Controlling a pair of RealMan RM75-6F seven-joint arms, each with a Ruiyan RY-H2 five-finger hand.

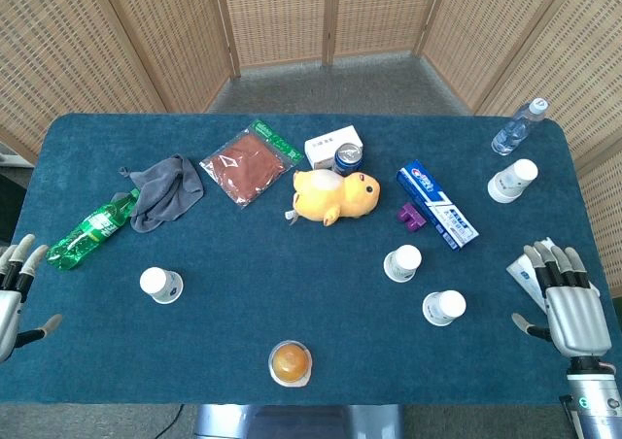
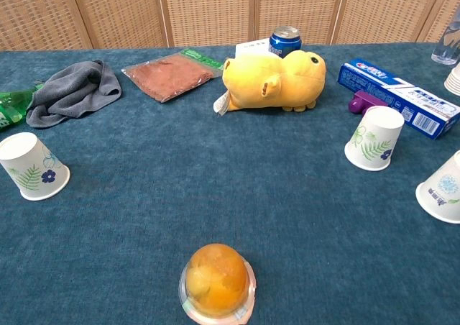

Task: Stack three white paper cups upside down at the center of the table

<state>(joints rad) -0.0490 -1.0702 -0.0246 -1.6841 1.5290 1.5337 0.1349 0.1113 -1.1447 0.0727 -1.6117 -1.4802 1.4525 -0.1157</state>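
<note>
Jelly cup (image 2: pixel 216 280) sits nearest, mid-front; right of it two upside-down paper cups (image 1: pixel 402 262) (image 1: pixel 444 307) stand upright-axised, just inward of the empty, spread right hand (image 1: pixel 566 298); third cup (image 1: pixel 160 285) lies left of it, toward the spread, empty left hand (image 1: pixel 16 293).

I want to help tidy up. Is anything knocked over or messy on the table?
Nothing is spilled or broken. The green bottle and the yellow duck toy lie on their sides, and the grey cloth sits crumpled. The paper cups are scattered apart, already upside down but not yet stacked.
</note>
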